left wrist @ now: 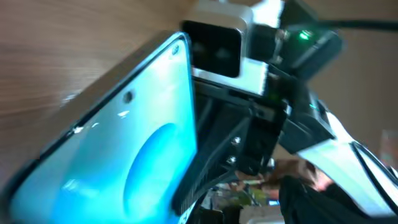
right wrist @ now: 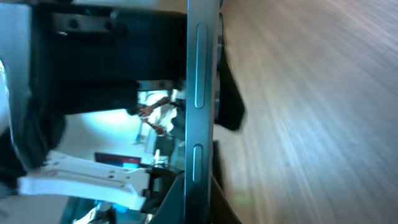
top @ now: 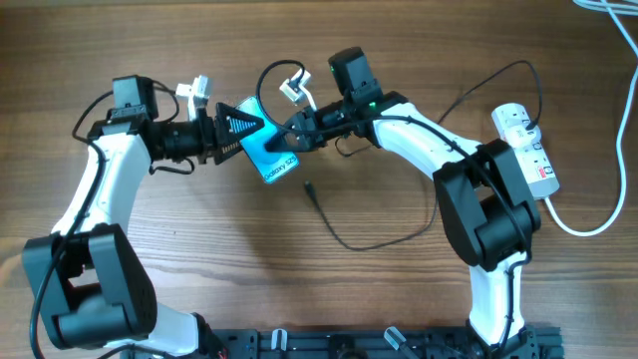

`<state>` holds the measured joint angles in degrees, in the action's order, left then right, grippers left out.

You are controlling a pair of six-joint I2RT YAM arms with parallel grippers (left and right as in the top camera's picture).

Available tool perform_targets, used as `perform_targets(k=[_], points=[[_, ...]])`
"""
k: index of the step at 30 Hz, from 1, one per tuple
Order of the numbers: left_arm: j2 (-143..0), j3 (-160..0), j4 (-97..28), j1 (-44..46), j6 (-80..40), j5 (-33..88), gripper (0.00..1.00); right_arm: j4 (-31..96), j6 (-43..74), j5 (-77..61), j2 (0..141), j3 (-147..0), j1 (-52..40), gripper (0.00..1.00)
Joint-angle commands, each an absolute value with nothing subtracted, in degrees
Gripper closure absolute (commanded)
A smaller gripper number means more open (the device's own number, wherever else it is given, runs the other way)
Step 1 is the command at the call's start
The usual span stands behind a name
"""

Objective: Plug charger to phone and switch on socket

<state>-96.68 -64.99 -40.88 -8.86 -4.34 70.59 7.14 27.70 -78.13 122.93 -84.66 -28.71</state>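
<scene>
Here the wooden table (top: 199,229) carries everything, and the two arms reach in from either side to meet above its middle. The left gripper (top: 244,128) and the right gripper (top: 297,135) face each other almost nose to nose, with the phone (top: 274,155) between them.

The socket (top: 528,150) lies well off to the outer side of the right gripper, beyond the right arm's elbow, at the table's edge. Its thick white cord (top: 588,227) loops away from it.

The phone is raised off the wood and tilted, with its teal screen turned partly upward. One end lies under the left gripper's black fingers and its other long edge is against the right gripper. In the right wrist view the phone (right wrist: 199,124) stands edge-on with dark fingers (right wrist: 230,106) pressed to both of its faces, so the right gripper is clamped on it. In the left wrist view the screen (left wrist: 112,143) fills the near side. That view does not show the left gripper's own fingers clearly enough, so I cannot tell whether it is closed on the phone or only resting against it.

The charger (top: 349,239) trails loose on the table below the right gripper and curves back under the right arm toward the socket. Its white plug (top: 510,118) sits at the socket's far end. Its small tip (top: 308,185) lies free on the wood just below both grippers, apart from the phone.
</scene>
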Motion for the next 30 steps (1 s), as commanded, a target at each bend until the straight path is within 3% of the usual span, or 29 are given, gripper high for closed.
perform_targets(k=[1,3,8,10,11,17,19,21,23,24,26,30], points=[[-95.5,-64.9,-40.7,-7.6,0.9,77.1,0.19,1.5,35.4,-84.9,120.8,-85.1,-30.0,0.96],[-95.5,-64.9,-40.7,-7.3,0.9,77.4,0.28,-2.2,39.7,-82.7,120.9,-85.1,-30.0,0.95],[-95.5,-64.9,-38.3,-7.4,1.1,79.5,0.39,-3.9,42.5,-80.5,120.9,-85.1,-30.2,0.96],[-95.5,-64.9,-35.8,-7.6,1.0,82.1,0.63,-3.8,43.5,-80.4,120.9,-85.1,-30.2,0.96],[-95.5,-64.9,-34.6,-7.9,0.5,83.0,0.68,-3.8,43.5,-80.4,120.9,-85.1,-30.2,0.96],[-95.5,-64.9,-32.2,-9.9,-0.9,84.4,0.59,-2.1,43.5,-80.6,120.9,-85.0,-30.2,0.96],[-95.5,-64.9,-32.2,-9.9,-0.8,84.4,0.76,-2.0,43.5,-80.6,120.9,-85.0,-30.2,0.96],[-95.5,-64.9,-32.2,-9.9,-0.8,84.4,0.85,-2.0,43.5,-80.6,120.9,-85.0,-30.2,0.96],[-95.5,-64.9,-32.2,-9.9,-0.8,83.9,0.92,-2.1,43.5,-80.6,120.9,-85.0,-30.2,0.90],[-95.5,-64.9,-32.3,-9.9,-0.8,82.3,0.96,-2.1,43.0,-80.6,120.9,-85.0,-30.2,0.72],[-95.5,-64.9,-32.4,-9.9,-0.8,80.4,0.96,-2.0,41.2,-81.1,120.9,-85.0,-30.2,0.53],[-95.5,-64.9,-34.0,-9.9,-0.8,70.3,0.96,-0.2,38.9,-82.6,120.9,-85.0,-30.4,0.51]])
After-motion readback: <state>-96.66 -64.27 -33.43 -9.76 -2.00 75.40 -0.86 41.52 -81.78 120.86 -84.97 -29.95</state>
